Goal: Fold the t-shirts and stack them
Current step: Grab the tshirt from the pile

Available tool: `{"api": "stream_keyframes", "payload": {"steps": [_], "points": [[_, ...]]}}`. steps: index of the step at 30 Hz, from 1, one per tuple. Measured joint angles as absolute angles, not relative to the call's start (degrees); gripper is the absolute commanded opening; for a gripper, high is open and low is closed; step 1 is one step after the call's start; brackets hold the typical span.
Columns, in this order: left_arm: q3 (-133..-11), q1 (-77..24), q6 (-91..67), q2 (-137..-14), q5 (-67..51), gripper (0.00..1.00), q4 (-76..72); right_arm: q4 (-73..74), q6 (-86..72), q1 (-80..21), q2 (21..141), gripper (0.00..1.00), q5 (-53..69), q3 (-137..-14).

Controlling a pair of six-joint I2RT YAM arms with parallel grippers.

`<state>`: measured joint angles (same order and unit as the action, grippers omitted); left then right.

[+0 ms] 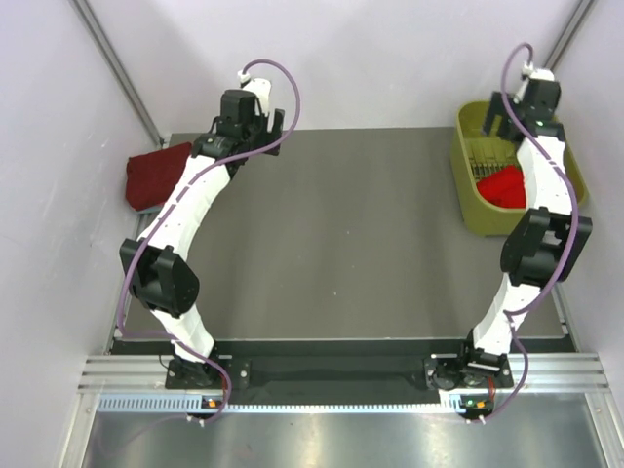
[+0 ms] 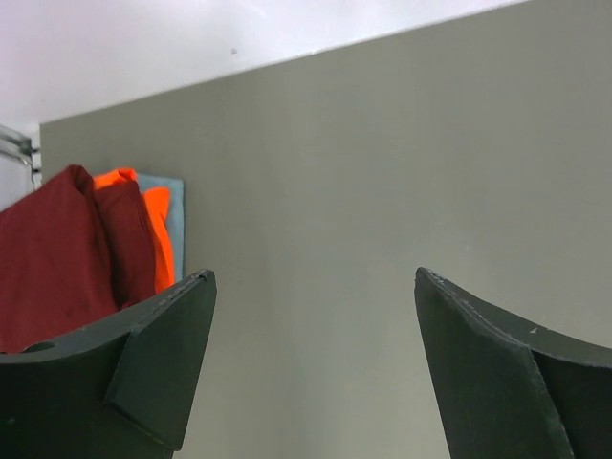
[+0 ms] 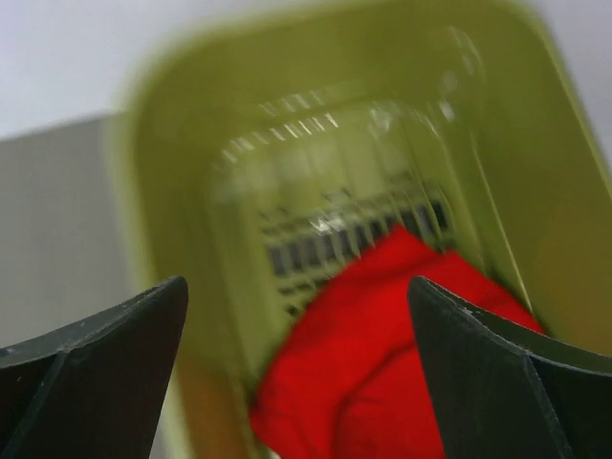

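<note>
**A:** The right gripper (image 3: 296,306) is spread wide with nothing in it. The red t-shirt (image 3: 382,373) lies bunched below and just ahead of its fingers, down in the basket (image 3: 172,182).

**B:** What's the risk?

**A:** I'd judge a finger could snag the slotted wall and drag the basket. Or it pinches one loose fold and the shirt spills.

**B:** And the left gripper (image 2: 314,287)?

**A:** It's also spread and empty, over the table (image 2: 382,143). The maroon t-shirt (image 2: 57,249), orange t-shirt (image 2: 158,234) and grey-blue t-shirt (image 2: 175,206) are stacked beyond its left finger. A careless sweep could topple them.
</note>
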<state>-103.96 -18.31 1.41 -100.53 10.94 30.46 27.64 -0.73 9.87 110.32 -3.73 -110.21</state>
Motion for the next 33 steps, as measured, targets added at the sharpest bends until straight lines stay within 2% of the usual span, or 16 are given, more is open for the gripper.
{"api": "stream_keyframes", "payload": {"steps": [5,17,18,21,22,24,25,33], "points": [[-102.30,-18.31,0.86,-100.53,10.33,0.88,31.31,30.26,-1.63,15.77,110.96,0.97,-2.81,-104.14],[-103.37,-18.33,-3.03,-101.97,5.96,0.87,31.73,33.23,-1.08,18.17,112.40,0.95,3.70,-91.09],[-103.37,-18.33,-3.03,-102.24,5.93,0.87,31.75,33.08,-0.64,18.65,113.01,0.82,3.64,-91.13],[-103.42,-18.33,-2.98,-103.02,6.00,0.87,31.75,32.88,0.91,20.12,115.11,0.53,3.18,-91.29],[-103.61,-18.33,-2.96,-103.35,6.00,0.87,31.75,32.86,1.41,20.49,115.87,0.31,2.90,-91.46],[-104.53,-18.33,-2.98,-104.20,6.00,0.87,31.77,32.69,2.35,20.95,117.30,0.13,2.37,-92.27],[-105.12,-18.33,-2.98,-104.68,5.98,0.86,31.77,32.73,2.59,21.19,117.67,0.00,2.09,-92.71],[-106.08,-18.33,-3.07,-106.00,5.85,0.87,31.77,33.21,1.69,21.15,117.49,0.00,2.98,-97.06]]}}
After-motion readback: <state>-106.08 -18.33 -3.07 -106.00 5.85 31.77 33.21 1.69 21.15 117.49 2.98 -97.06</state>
